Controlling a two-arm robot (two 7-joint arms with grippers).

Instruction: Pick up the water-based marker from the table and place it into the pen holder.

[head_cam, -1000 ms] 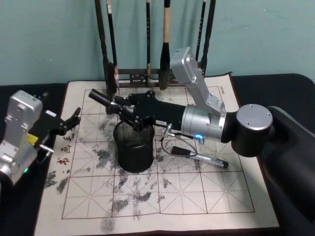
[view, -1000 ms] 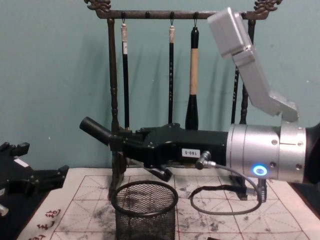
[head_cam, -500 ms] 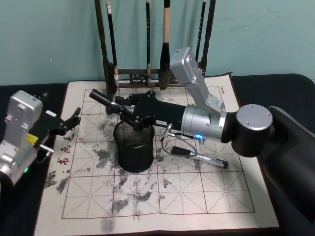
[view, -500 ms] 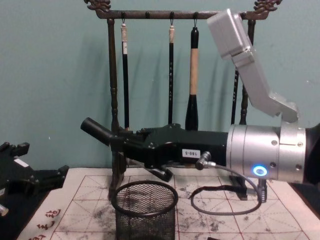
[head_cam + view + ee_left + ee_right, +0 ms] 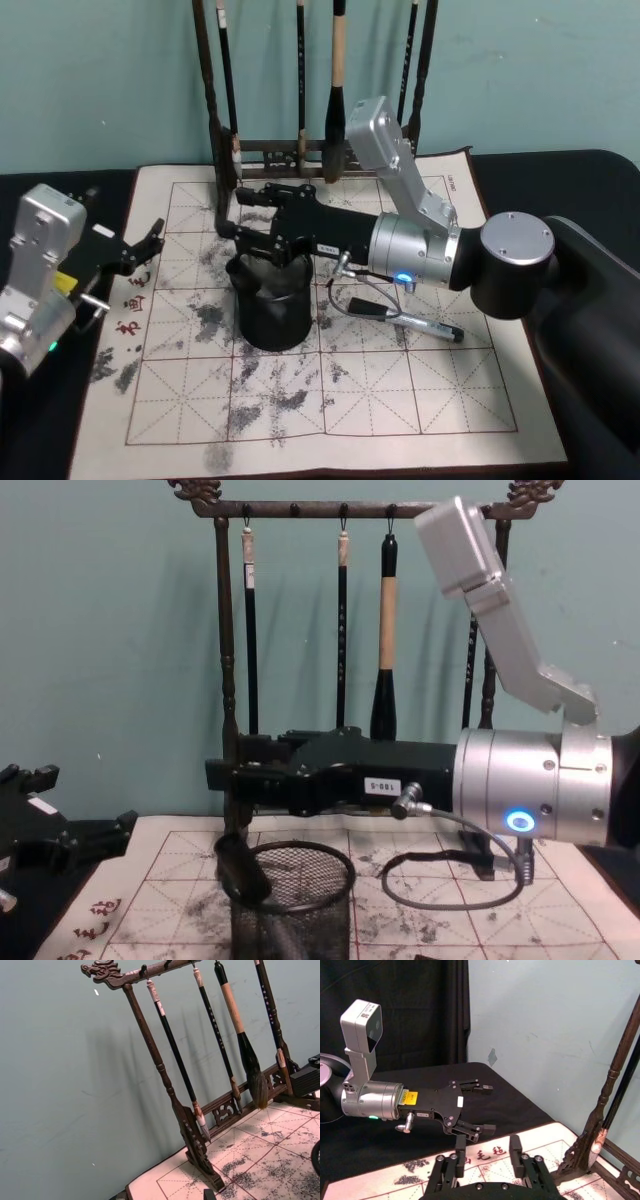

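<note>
left gripper (image 5: 148, 241): parked low at the left edge of the mat, well apart from the pen holder; fingers spread wide with nothing between them.

mat (image 5: 400, 400): pale sheet ruled in squares and blotched with ink, spread flat over the black table (image 5: 560, 170).

pen (image 5: 426, 328): lying flat on the mat to the right of the pen holder, beneath the right arm and beside a loop of cable (image 5: 350, 300); touched by neither gripper.

pen holder (image 5: 272, 312): standing upright on the mat, left of centre, directly under the right gripper's fingers.

marker (image 5: 243, 868): inside the pen holder, tilted, its upper end leaning on the left rim and poking up just above it, its lower end sunk behind the mesh. Below the right gripper's fingers and clear of them, with a gap of air between; gripped by nothing.

right gripper (image 5: 240, 215): reaching in level from the right, hanging just over the pen holder's rim; fingers parted and empty, one towards the rack, one towards the robot.

brush rack (image 5: 300, 155): dark carved wood, standing at the mat's far edge just behind the right gripper, with brushes (image 5: 388, 630) hanging from its top bar.

wall (image 5: 100, 80): plain teal, close behind the rack.
</note>
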